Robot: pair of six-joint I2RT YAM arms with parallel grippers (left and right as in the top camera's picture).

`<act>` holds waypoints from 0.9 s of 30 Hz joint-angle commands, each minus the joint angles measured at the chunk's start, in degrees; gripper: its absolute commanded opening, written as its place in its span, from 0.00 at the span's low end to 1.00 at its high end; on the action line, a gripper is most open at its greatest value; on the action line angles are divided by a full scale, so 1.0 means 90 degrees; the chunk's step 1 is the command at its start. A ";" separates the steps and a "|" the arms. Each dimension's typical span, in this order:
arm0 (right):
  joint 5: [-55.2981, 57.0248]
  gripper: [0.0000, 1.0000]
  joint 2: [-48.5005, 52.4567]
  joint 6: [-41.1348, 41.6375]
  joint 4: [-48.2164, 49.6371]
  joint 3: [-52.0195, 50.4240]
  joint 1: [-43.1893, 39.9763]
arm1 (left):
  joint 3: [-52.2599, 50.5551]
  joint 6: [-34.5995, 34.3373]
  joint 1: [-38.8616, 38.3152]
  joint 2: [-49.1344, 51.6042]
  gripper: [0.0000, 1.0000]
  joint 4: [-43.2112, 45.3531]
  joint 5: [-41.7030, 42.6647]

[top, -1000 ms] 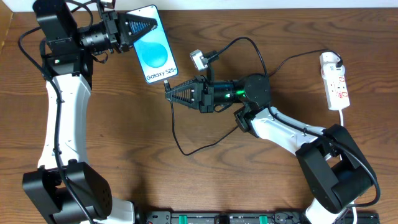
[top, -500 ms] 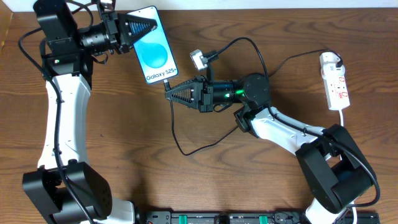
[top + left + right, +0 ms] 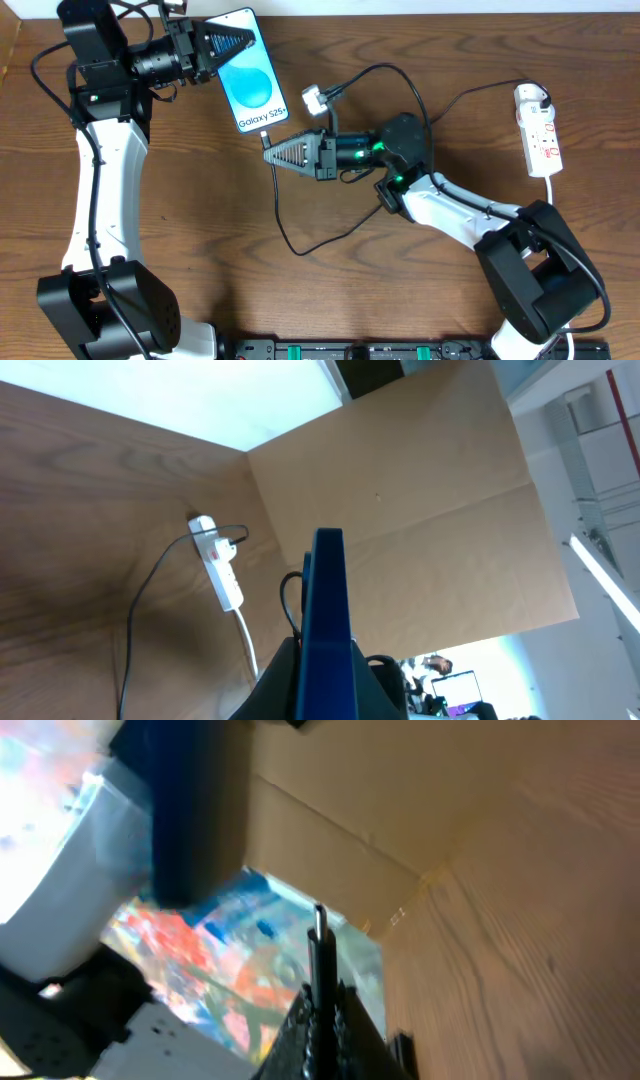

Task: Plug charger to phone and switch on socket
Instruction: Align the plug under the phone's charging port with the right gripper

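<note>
The phone (image 3: 252, 78), blue screen reading "Galaxy S25", is held off the table at the upper left by my left gripper (image 3: 238, 42), which is shut on its top end; it shows edge-on in the left wrist view (image 3: 328, 610). My right gripper (image 3: 272, 152) is shut on the charger's connector tip (image 3: 317, 935), just below the phone's lower end and apart from it. The thin black charger cable (image 3: 300, 240) loops down over the table. The phone's dark edge (image 3: 195, 810) is up and left of the tip. The white socket strip (image 3: 538, 130) lies at the far right.
A white plug (image 3: 532, 97) sits in the socket's top end, the strip's own white cord running down to the right arm base. A small wrist camera (image 3: 316, 97) with black cable stands above the right gripper. The socket also shows in the left wrist view (image 3: 218, 565).
My right gripper with the connector has shifted slightly left and down, and the connector tip now sits a little below the phone's lower end. The phone has hardly moved.
</note>
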 commanded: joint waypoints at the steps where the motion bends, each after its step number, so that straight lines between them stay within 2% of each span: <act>1: 0.0104 0.02 0.0017 -0.0559 -0.0457 0.0015 0.0155 | -0.0015 0.0134 0.0129 -0.0119 0.07 0.0032 -0.0090; 4: 0.0245 0.02 0.0017 -0.0857 -0.0950 0.0015 0.0189 | -0.0017 0.0134 0.0287 -0.0119 0.07 0.0024 -0.0061; 14: 0.0022 0.02 0.0000 -0.1498 -0.1141 0.0136 0.0168 | -0.0017 0.0279 0.0333 -0.0117 0.07 0.0024 -0.0061; 19: -0.0097 0.02 -0.0012 -0.2028 -0.2166 0.0537 0.0172 | -0.0017 0.0279 0.0333 -0.0117 0.07 0.0027 -0.0061; 27: 0.0032 0.02 -0.0165 -0.2059 -0.2103 0.0651 0.0170 | -0.0017 0.0381 0.0335 -0.0114 0.07 0.0027 -0.0068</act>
